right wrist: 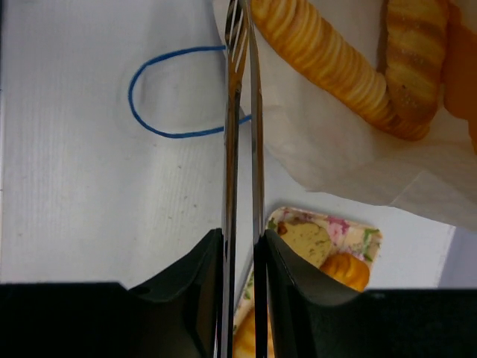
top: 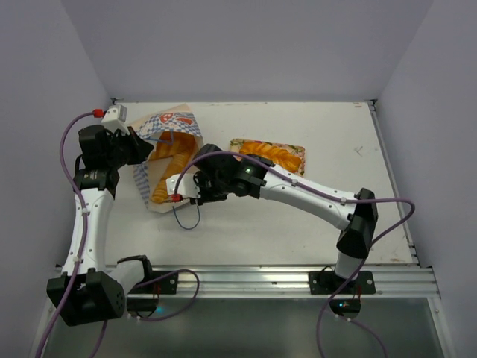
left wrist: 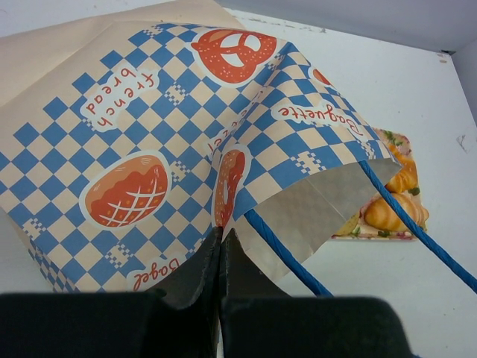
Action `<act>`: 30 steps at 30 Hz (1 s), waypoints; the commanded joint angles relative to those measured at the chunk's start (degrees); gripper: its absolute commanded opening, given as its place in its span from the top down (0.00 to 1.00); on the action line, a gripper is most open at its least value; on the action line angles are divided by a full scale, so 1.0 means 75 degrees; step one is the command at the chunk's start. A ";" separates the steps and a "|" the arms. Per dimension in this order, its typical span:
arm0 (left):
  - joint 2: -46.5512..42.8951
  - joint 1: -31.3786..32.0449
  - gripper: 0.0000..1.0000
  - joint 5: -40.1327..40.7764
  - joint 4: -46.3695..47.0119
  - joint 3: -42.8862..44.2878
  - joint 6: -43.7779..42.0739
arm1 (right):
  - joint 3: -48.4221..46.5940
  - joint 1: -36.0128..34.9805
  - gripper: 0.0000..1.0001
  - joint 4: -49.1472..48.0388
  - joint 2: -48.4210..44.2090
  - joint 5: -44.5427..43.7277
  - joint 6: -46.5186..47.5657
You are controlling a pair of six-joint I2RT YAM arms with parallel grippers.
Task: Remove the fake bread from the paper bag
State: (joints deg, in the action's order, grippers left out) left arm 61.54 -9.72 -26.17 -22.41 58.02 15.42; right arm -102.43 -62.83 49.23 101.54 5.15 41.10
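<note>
Fake bread (right wrist: 328,60), glossy golden-orange ridged sticks, lies in the tan blue-checked paper bag (left wrist: 149,149) just beside the tips of thin metal tongs (right wrist: 238,112) clamped in the right gripper (right wrist: 240,242), long axes slanting across them; the left gripper (left wrist: 221,250) pinches the bag's rim.

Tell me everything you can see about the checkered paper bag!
The paper bag is tan paper with blue-and-white checks, red-orange pretzel and bun pictures, and words like "Baguette" and "Bagel". It has thin blue cord handles. It stands crumpled on the table, mouth open, with golden fake bread showing inside. The left gripper pinches its edge. A thin metal tool in the right gripper reaches up beside its open edge.
</note>
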 commanded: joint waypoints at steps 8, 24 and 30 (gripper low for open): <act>-0.0248 -0.0041 1.00 0.0091 -0.0234 0.0420 -0.0087 | 0.0531 -0.0716 0.67 -0.2403 0.0829 -0.2935 0.1035; -0.0295 -0.0041 1.00 0.0009 -0.0082 0.0315 -0.0041 | 0.1598 -0.1185 0.54 -0.3189 0.0946 -0.3521 0.1457; -0.0295 -0.0041 1.00 -0.0026 -0.0011 0.0280 -0.0005 | 0.1821 -0.1197 0.52 -0.3517 0.0981 -0.3827 0.1621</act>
State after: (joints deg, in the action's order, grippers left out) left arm 60.82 -9.72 -25.34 -23.64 58.65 15.40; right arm -89.06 -71.44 27.35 109.51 -20.25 51.72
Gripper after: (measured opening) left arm 0.005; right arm 0.477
